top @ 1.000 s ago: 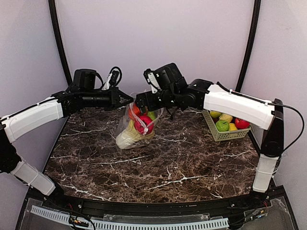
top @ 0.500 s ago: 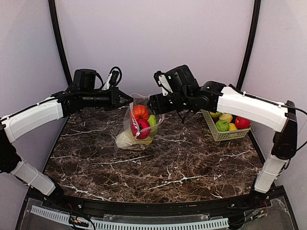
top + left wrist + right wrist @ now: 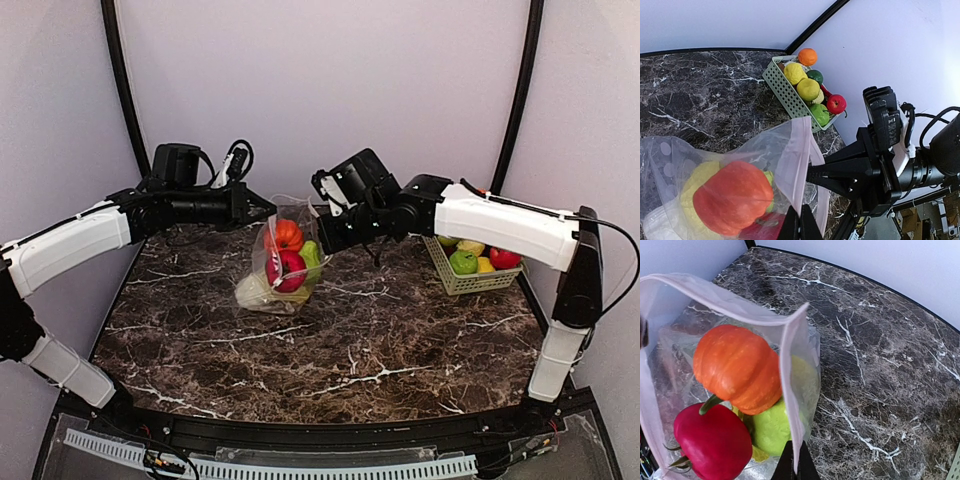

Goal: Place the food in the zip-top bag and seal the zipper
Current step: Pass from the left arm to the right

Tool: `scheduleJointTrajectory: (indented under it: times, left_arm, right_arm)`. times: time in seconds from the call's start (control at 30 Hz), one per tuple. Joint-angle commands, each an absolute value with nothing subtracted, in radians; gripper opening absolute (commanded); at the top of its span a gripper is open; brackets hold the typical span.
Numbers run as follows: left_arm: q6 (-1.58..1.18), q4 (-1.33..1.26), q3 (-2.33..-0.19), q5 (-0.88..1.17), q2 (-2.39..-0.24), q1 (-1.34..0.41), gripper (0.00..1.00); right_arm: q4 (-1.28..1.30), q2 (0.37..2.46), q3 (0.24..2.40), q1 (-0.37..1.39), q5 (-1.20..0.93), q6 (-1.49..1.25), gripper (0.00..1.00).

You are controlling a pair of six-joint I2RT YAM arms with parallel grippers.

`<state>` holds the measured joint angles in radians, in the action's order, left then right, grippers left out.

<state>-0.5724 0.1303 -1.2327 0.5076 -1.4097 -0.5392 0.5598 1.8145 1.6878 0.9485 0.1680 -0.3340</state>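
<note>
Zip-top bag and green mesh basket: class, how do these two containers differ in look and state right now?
The zip-top bag is clear, floppy plastic; the basket is stiff pale green mesh. The zip-top bag is held up at its mouth by the left gripper and right gripper; the basket stands on the table, untouched. Both hold toy food.

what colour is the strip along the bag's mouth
The zipper strip is pale pink; the right wrist view shows it best.
</note>
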Motion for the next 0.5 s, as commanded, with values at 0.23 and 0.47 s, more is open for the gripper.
scheduleJointTrajectory:
  times: [0.23,0.47]
  left_arm:
    - [-0.410,0.353,-1.483,0.468,-1.413,-0.519,0.01]
    - [-0.391,0.364,-1.513,0.493,-1.453,-0.518,0.17]
  right_arm:
    - [0.466,1.630,1.802,0.953,-0.248,-0.371,0.00]
    - [0.368,1.592,1.686,0.952,-0.151,-0.517,0.00]
